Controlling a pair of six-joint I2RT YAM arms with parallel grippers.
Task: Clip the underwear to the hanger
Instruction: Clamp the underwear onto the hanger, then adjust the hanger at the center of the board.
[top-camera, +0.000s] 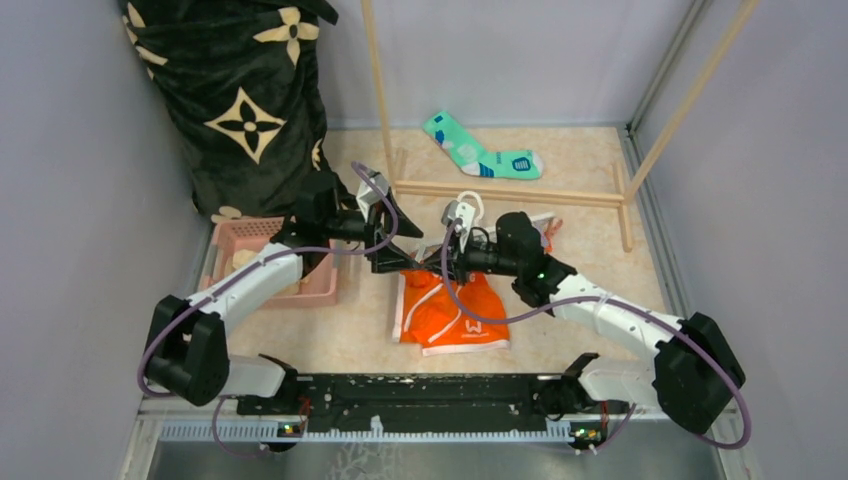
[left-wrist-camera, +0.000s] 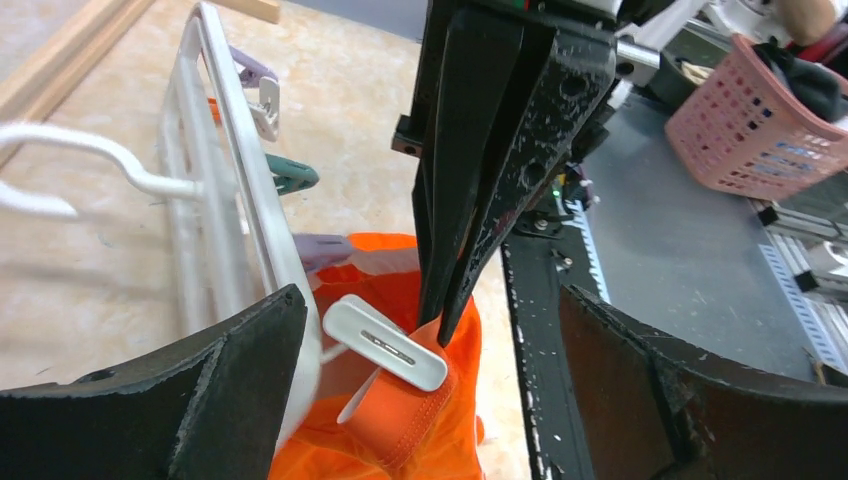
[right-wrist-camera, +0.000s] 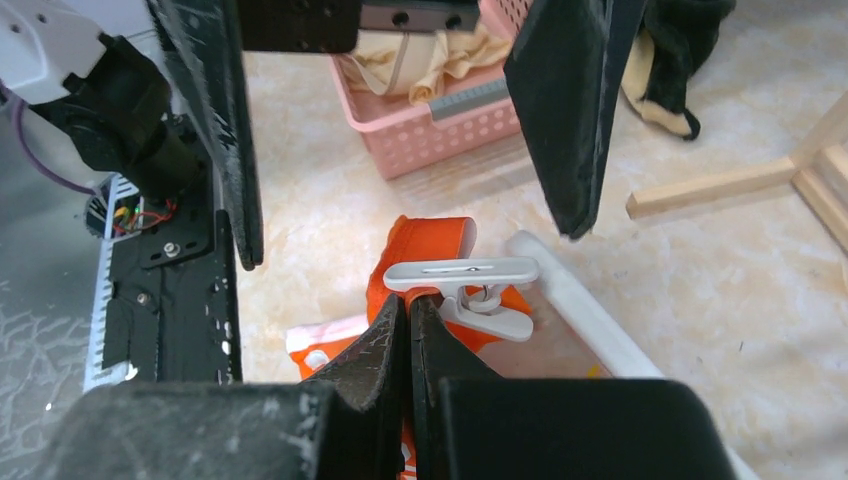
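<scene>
- Right, starting with the underwear (top-camera: 450, 315): bright orange, soft and rumpled, white piping at the edges, spread on the pale marbled tabletop (top-camera: 350, 340) just ahead of both arms, one edge lifted into a fold.
- Pinching that raised fold, the right gripper (right-wrist-camera: 410, 305): slim black fingers pressed flat together, orange cloth caught at the very tips.
- Sitting right at the same fold, a white clothespin (left-wrist-camera: 385, 343): smooth plastic with a flat oblong top, touching the fabric. Cannot tell whether it is actually biting the cloth.
- Just beside all that, the hanger (left-wrist-camera: 230, 180): a white plastic frame of thin straight bars lying along the underwear, with a curved hook at one end and small pastel pins (left-wrist-camera: 295, 178) in lilac and green along the rail.
- Spread as wide as can be, the left gripper (left-wrist-camera: 430, 300): broad matte-black fingers, scuffed and speckled, standing either side of the pin and fold and holding nothing.
- Over to the left, a pink basket (top-camera: 325, 282): rectangular, perforated plastic walls, holding a crumpled cream cloth (right-wrist-camera: 450, 55).
- Further back, a teal sock (top-camera: 480, 155): patterned knit, lying flat beyond the wooden rack (top-camera: 500, 190) of pale square poles.
- Filling the far left corner, a plush dark blanket (top-camera: 240, 100) with cream flower shapes, slumped against the wall.
</scene>
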